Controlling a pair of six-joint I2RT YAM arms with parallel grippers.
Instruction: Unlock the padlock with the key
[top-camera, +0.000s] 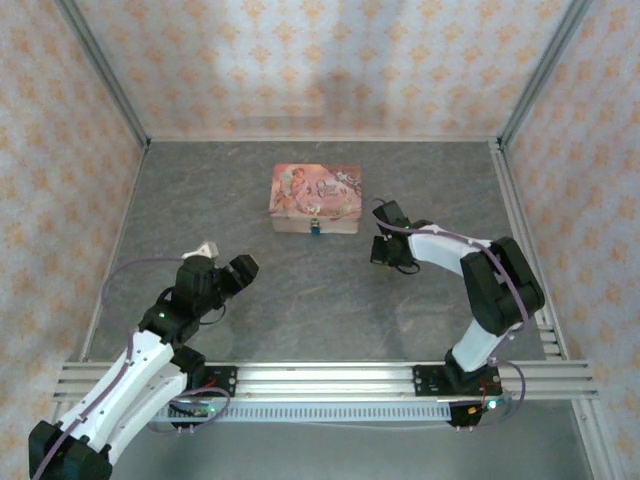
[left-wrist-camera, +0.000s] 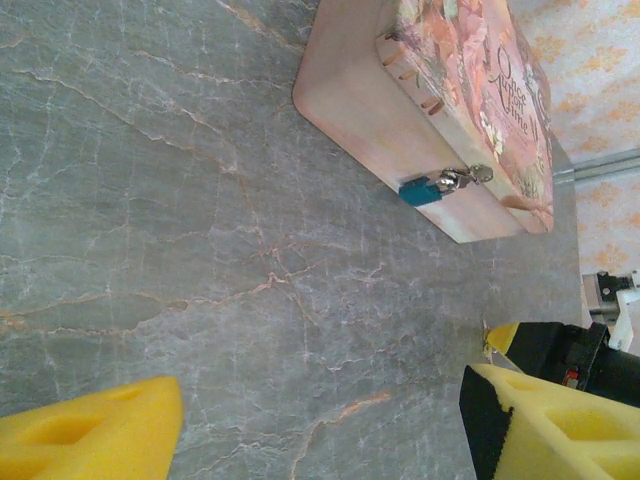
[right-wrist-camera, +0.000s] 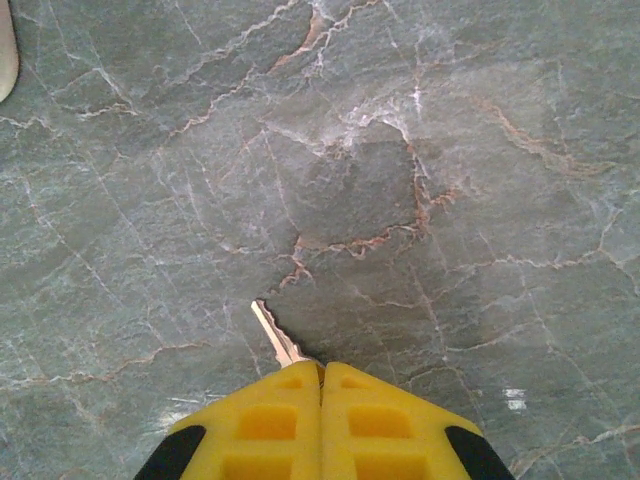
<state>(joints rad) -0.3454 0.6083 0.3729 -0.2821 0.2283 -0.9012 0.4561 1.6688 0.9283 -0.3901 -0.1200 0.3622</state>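
Step in hand: grasp on the key, just made. Right hand (right-wrist-camera: 321, 368) has its yellow fingers pressed together, pinching the small thin brownish metal key (right-wrist-camera: 276, 335) by its head. The blade sticks out ahead of the fingertips, angled a little left, low over the grey marbled surface (right-wrist-camera: 450, 200). Can't tell if the tip is touching the surface or just clear of it. Left hand (left-wrist-camera: 322, 388) is spread wide and holds nothing, pointed at the lock. The tiny blue-bodied padlock with thin metal shackle (left-wrist-camera: 424, 189) lies ahead of the left hand, well apart from it, hanging on the front latch of the pink picture-lidded tin box (left-wrist-camera: 370, 95) and not yet opened. In the top view the padlock sits off to the right hand's left, apart from it, nothing in between. Judged next move: raise the key clear, carry it left toward the padlock, turn the wrist so the blade lines up with the keyhole, then push in and twist. Keyhole isn't visible, too small to tell its facing. Left hand likely needs to close in and steady the padlock body, since it dangles loose and would swing off a one-handed push.
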